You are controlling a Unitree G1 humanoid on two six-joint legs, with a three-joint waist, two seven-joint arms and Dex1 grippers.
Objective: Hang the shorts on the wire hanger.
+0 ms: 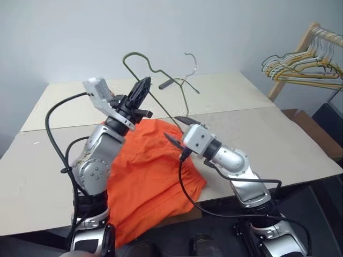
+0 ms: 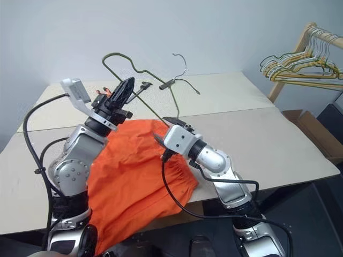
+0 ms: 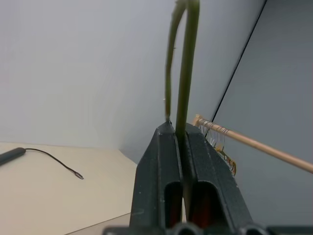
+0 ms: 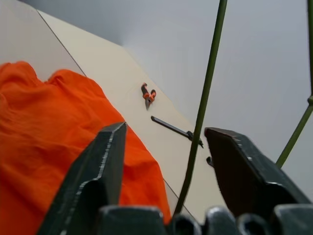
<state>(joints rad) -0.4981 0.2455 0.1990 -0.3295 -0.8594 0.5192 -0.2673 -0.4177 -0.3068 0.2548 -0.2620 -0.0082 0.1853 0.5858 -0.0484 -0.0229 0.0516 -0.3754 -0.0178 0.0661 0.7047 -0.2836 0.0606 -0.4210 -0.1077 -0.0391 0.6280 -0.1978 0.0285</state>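
Gripping wire hanger [image 1: 161, 80], left claw [image 1: 143, 85] above shorts [image 1: 150, 176] edge.

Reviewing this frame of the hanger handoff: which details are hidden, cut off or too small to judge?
- Shorts: the near part hangs off the table edge behind the left arm, so the overall lay is unclear.
- Wire hanger: its lower run is held in the shut left hand and passes between the open right hand's jaws; whether it has entered the shorts is hidden.
- Small orange-and-black item, right wrist view: too small to identify.
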